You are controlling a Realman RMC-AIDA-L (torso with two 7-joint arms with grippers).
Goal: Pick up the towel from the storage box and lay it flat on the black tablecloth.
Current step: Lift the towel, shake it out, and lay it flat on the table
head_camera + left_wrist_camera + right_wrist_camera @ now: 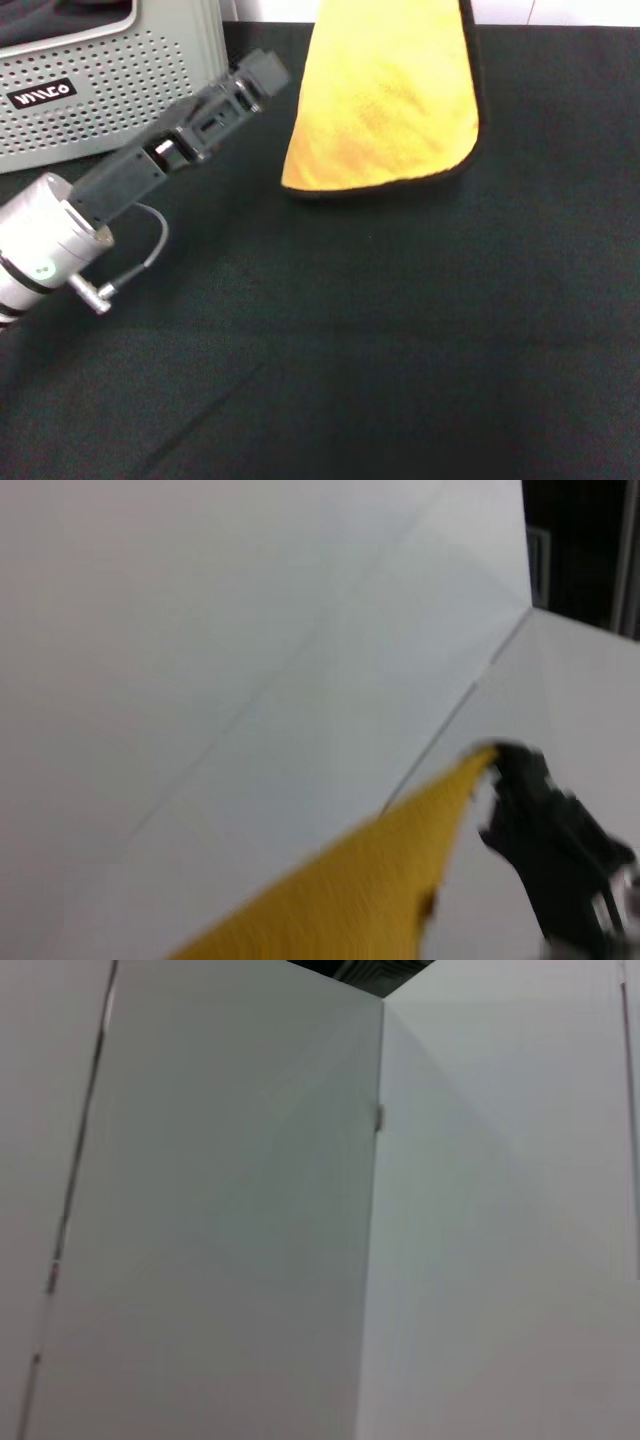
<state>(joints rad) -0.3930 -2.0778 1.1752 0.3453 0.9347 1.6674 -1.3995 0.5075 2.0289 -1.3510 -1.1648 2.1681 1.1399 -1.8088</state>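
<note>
The towel [385,95] hangs yellow side out at the back middle of the head view, and its black-edged lower hem reaches the black tablecloth [400,340]. Its top runs out of that view. In the left wrist view the towel [350,900] rises to a point where my right gripper [497,765], black, is shut on its top corner. My left gripper [265,72] hovers between the storage box [110,90] and the towel, apart from both.
The light grey perforated box with a black label stands at the back left corner. White wall panels [300,1210] stand behind the table. The tablecloth spreads across the front and right.
</note>
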